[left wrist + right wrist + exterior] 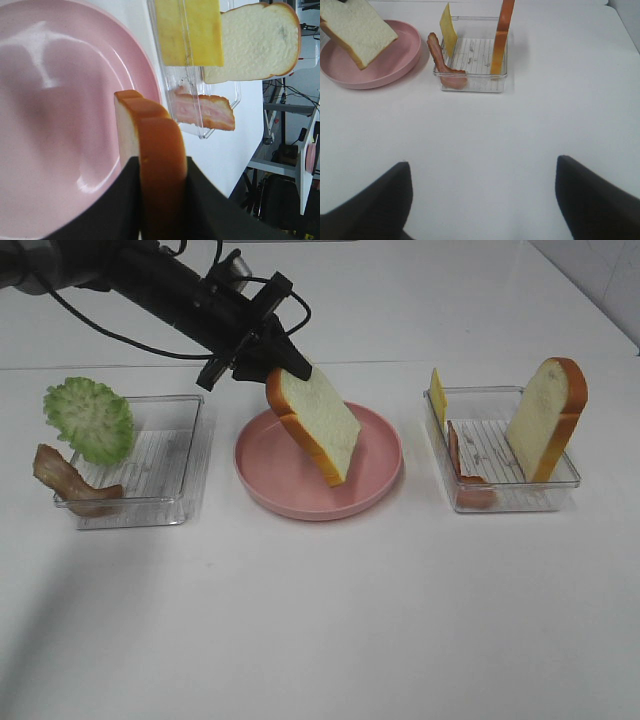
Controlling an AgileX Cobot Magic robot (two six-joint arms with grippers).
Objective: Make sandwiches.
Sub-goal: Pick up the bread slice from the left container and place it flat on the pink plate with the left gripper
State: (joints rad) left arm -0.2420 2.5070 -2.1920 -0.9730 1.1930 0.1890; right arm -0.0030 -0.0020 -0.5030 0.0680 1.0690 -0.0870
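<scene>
Currently a bread slice (320, 425) is clamped by its crust in the left gripper (288, 368) and is hung tilted below it, over the plate (385, 455); whether its lower corner touches the plate cannot be told. Off to that gripper's right a tray (500, 502) is seen, with a second slice (545, 420), cheese (437, 395) and bacon (472, 490) stood in it. The right gripper (482, 200) is held with jaws wide apart above the table (520, 125), the tray lying ahead of it.
</scene>
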